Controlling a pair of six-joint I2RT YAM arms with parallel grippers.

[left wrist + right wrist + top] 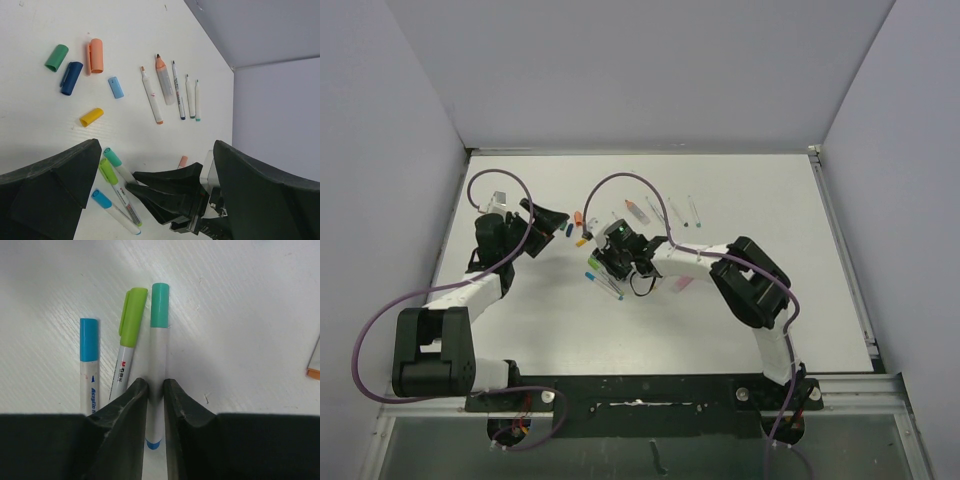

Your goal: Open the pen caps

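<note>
the right tool [156, 386] is closed in on the teal pen [158, 357], its two fingers pinching the white barrel from either side, down at the bench [250, 300]. the teal cap [160, 305] sits on that pen's end, well past the fingertips and untouched. beside it in the right wrist view lie the lime cap [133, 317] and the light-blue cap [89, 340], each on its own pen, the three pens close and nearly parallel. the lime pen's barrel runs up to one finger's edge; whether they touch i cannot tell.

the left tool [156, 150] stands wide apart above the bench, holding and touching nothing. beyond it five caps lie off their pens: the green cap [56, 57], navy cap [71, 77] and orange cap [95, 56] close together, the small blue cap [115, 87] and yellow cap [91, 116] nearer. well apart from them, the uncapped pens [151, 95] lie in a row.
</note>
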